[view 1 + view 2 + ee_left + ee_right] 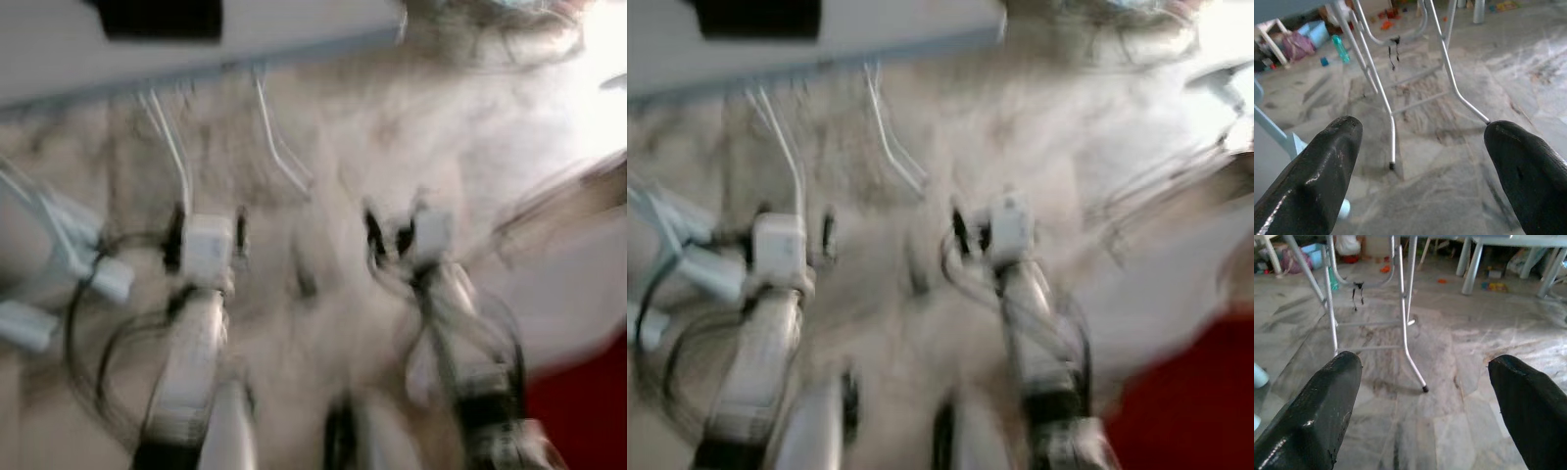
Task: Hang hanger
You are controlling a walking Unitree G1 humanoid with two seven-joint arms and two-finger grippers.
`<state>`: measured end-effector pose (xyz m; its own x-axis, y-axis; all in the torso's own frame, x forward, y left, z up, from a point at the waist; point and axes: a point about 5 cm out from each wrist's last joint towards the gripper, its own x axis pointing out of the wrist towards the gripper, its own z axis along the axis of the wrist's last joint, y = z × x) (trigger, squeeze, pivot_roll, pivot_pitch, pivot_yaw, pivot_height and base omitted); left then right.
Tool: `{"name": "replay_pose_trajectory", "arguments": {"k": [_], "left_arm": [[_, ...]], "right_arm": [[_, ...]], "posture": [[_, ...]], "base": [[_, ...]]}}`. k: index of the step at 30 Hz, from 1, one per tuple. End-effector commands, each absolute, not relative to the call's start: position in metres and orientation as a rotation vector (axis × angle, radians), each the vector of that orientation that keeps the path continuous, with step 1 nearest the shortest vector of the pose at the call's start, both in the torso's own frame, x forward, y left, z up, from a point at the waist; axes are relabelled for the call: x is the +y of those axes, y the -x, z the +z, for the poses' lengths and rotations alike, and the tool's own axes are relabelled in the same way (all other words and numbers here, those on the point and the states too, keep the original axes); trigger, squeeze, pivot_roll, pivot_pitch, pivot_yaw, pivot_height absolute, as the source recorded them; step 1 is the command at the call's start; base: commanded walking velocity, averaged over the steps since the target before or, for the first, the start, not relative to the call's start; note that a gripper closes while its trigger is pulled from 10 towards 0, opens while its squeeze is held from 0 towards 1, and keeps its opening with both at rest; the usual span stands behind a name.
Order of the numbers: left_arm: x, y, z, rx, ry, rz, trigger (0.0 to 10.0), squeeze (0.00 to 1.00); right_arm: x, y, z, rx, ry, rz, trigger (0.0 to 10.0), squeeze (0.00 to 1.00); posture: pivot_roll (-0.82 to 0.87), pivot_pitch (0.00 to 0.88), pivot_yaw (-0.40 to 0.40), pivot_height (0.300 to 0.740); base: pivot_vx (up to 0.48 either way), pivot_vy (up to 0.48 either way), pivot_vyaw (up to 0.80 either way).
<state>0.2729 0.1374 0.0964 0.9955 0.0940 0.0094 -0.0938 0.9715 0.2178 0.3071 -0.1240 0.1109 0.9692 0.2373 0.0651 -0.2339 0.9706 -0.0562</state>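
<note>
We find both grippers spread wide and holding nothing: the left gripper (1420,147) and right gripper (1422,382) hover over marble floor (1459,426) short of the folding table's legs (1405,328). We cannot tell where the hanger is; head views are blurred.

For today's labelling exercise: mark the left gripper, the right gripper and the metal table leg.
left gripper (1422,166), left wrist view, gap midway between its open fingertips.
right gripper (1425,401), right wrist view, gap midway between its open fingertips.
table leg (1403,328), right wrist view, mid-length of the tube.
</note>
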Motion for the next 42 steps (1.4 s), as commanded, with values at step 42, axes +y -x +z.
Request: {"name": "replay_pose_trajectory", "arguments": {"k": [42], "left_arm": [[0.14,-0.317,0.11,-0.131,-0.328,0.007,10.0,0.0]], "right_arm": [[-0.175,-0.303,0.089,-0.081,0.008,-0.05,10.0,0.0]], "posture": [[-0.03,0.078,0.052,0.74]], "base": [[0.0,0.381,0.02]]}}
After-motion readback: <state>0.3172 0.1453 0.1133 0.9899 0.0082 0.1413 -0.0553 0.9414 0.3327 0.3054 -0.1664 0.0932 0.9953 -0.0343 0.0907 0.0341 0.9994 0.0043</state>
